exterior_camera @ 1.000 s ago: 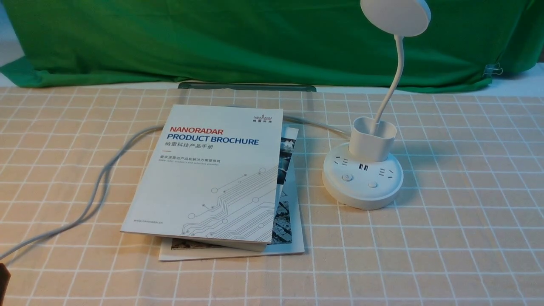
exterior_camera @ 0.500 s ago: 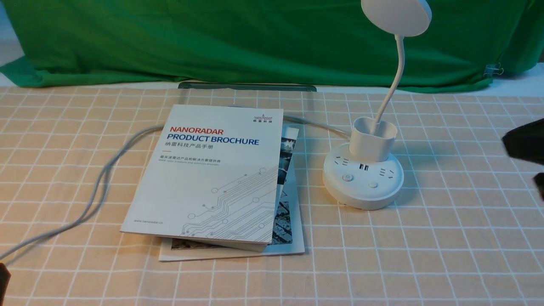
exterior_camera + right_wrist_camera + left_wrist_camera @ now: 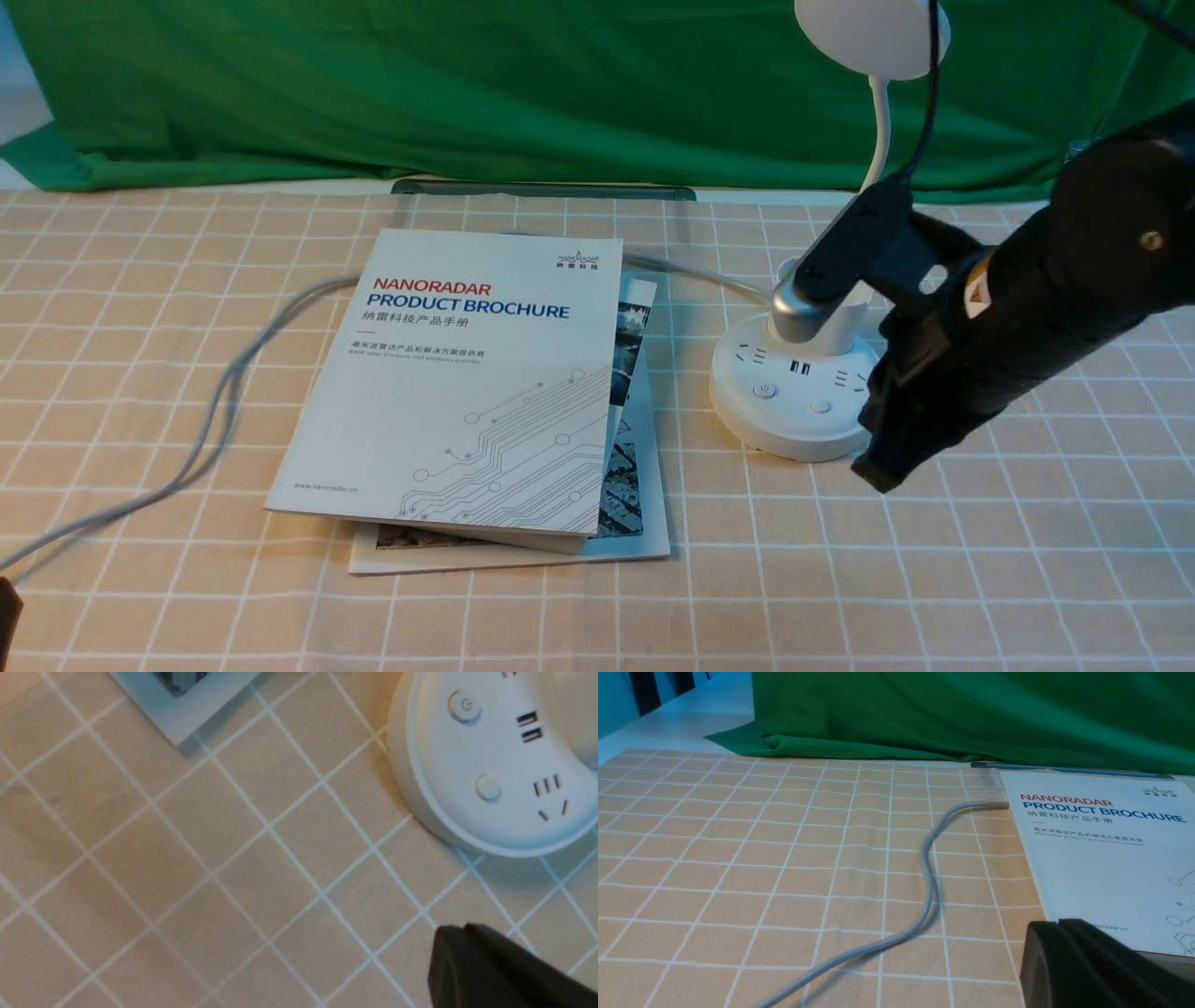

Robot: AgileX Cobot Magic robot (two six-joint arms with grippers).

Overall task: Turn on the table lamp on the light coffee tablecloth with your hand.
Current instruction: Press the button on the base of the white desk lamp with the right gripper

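The white table lamp stands on the light coffee tablecloth (image 3: pixel 1027 560). Its round base (image 3: pixel 747 420) has sockets and two buttons (image 3: pixel 765 390), and its disc head (image 3: pixel 859 33) is at the top edge. My right hand (image 3: pixel 875 476) is shut and empty, with the tip low over the cloth just in front of the base's right side and not touching it. Its silver-tipped camera block (image 3: pixel 794 308) hides most of the cup holder. The right wrist view shows the base (image 3: pixel 444 765), both buttons (image 3: pixel 487 787) and the shut tip (image 3: pixel 464 927) a square short of it. My left gripper (image 3: pixel 1057 924) is shut well away from the brochure.
A white product brochure (image 3: pixel 467 383) lies on another booklet (image 3: pixel 644 523) left of the lamp. The lamp's grey cable (image 3: pixel 224 392) runs from under it to the front left edge. A green cloth (image 3: pixel 467 84) hangs behind the table.
My right arm has swung in from the right edge of the front view to the lamp base, and its camera block now covers the cup holder. The left gripper and the lamp have not moved.
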